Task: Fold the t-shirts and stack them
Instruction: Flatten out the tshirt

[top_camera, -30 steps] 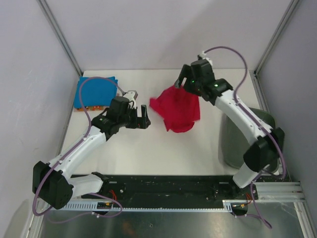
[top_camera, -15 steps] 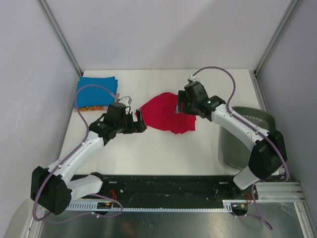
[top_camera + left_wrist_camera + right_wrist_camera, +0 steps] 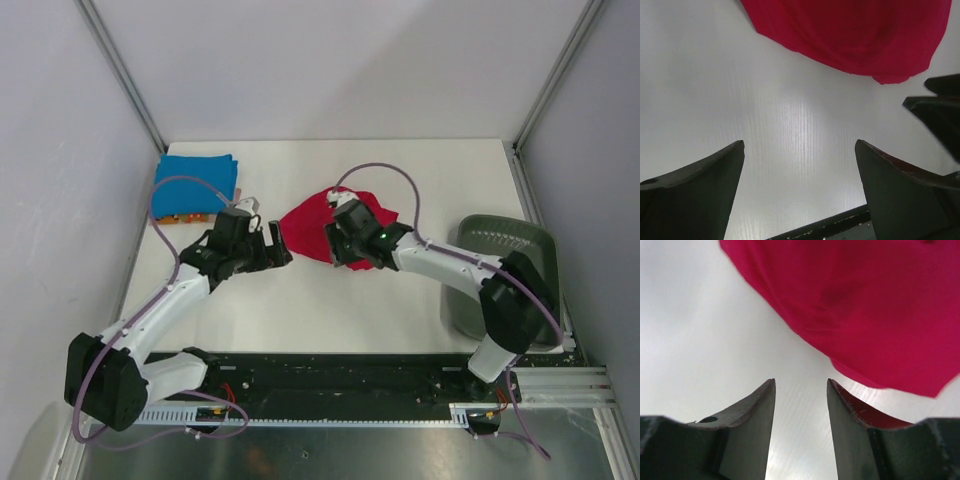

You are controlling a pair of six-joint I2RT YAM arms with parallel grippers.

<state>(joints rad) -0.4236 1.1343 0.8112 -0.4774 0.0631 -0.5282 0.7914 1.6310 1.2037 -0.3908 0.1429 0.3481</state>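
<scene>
White table (image 3: 400, 300), with a dark grey plastic bin (image 3: 510, 236) at the right edge of the top view. A crumpled bright red cloth t-shirt (image 3: 305, 218) lies on the table at frame centre. A folded bright blue t-shirt (image 3: 195, 178) sits at upper left on an orange t-shirt (image 3: 183, 216), which shows only as an edge strip.

Left gripper (image 3: 800, 190): fingers spread wide, empty, over bare table just left of the red shirt, not touching it.

Right gripper (image 3: 801, 410): fingers about half open and closing, with nothing between them, at the shirt's lower edge. Contact with the cloth cannot be told.

Change: one second ago the right gripper was open above the red shirt, further toward upper right. The gripper now sits lower and further left.
</scene>
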